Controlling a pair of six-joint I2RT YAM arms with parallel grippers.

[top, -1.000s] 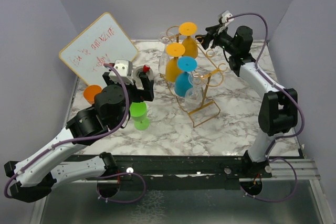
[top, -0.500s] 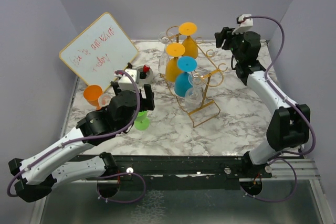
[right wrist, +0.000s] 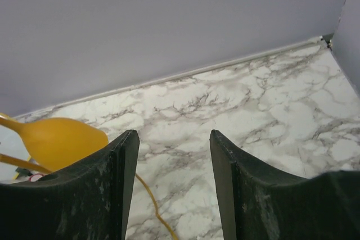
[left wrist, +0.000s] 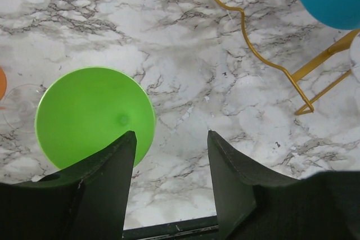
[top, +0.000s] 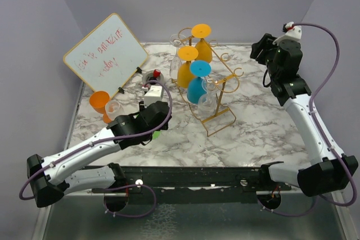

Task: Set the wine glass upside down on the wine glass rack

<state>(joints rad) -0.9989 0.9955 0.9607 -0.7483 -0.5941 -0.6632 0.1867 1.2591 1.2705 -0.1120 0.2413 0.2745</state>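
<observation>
Green wine glass (left wrist: 93,119) sits on the marble table (top: 253,133), to the left of the wine glass rack (top: 225,78) and apart from it, not on the rack. From above it shows as an open round green bowl with a small mark at centre; it stands mouth up. Left gripper (left wrist: 170,139) hangs low over the table just beside the glass, on the rack side, jaws apart, only bare marble between them; the left finger overlaps the glass rim in the wrist view. Right gripper (right wrist: 172,136) is raised, well right of the rack, jaws apart, holding nothing. Rack carries upside-down orange glasses (top: 201,31) and a blue glass (top: 197,89).
</observation>
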